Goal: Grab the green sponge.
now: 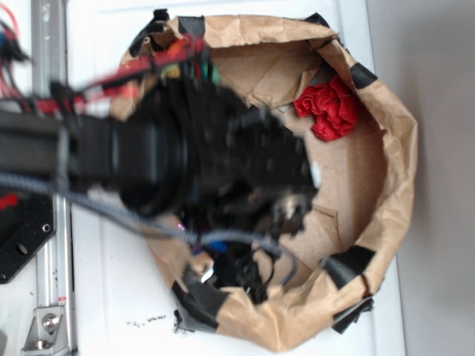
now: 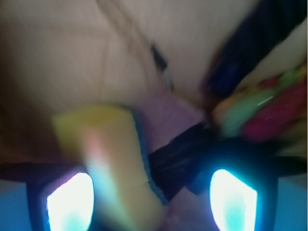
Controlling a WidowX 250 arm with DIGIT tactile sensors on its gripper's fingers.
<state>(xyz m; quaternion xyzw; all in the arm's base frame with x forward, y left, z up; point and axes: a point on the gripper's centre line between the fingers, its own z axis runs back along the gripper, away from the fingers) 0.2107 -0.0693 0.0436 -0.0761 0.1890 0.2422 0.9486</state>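
Motion blur wrecks both views, but honestly I can spot the green sponge in the wrist view. Exterior shows the arm (image 1: 171,159) covering most of the brown paper bin (image 1: 386,156), with a red crumpled thing (image 1: 332,107) in the far corner. Wrist view has a yellow block (image 2: 113,159) and a twisted rope (image 2: 262,113) right up close. The pincer is open. It should grab the yellow block, since that's the sponge.
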